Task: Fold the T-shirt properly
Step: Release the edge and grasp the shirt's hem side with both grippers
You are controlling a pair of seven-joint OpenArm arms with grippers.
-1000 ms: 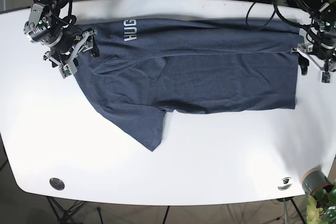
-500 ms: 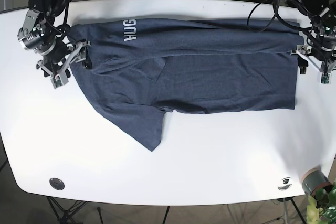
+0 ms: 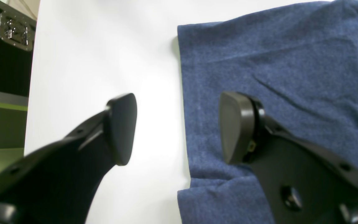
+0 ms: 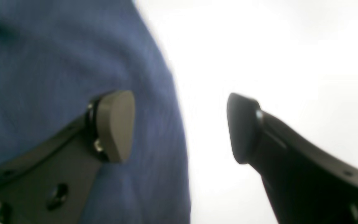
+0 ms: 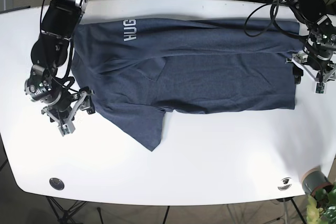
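Observation:
The dark blue T-shirt [image 5: 210,72] lies folded lengthwise across the white table [image 5: 210,156], white lettering [image 5: 130,30] near its far left end and one sleeve [image 5: 144,127] pointing toward the front. My right gripper [image 5: 77,117] is open at the shirt's left edge, beside that sleeve. In the right wrist view the gripper [image 4: 179,126] straddles the cloth's edge [image 4: 154,77], one finger over fabric and one over table. My left gripper [image 5: 310,74] is open at the right hem. The left wrist view shows it [image 3: 179,129] straddling the hem [image 3: 197,93] likewise.
A small round metal disc [image 5: 56,183] sits near the front left corner and a small mark [image 5: 285,182] near the front right. A grey pot with a plant [image 5: 316,183] stands off the front right corner. Cables [image 5: 262,3] trail over the table's back right edge.
My right gripper has moved down along the shirt's left edge, from the shoulder near the lettering to beside the sleeve. My left gripper has shifted slightly toward the front along the right hem.

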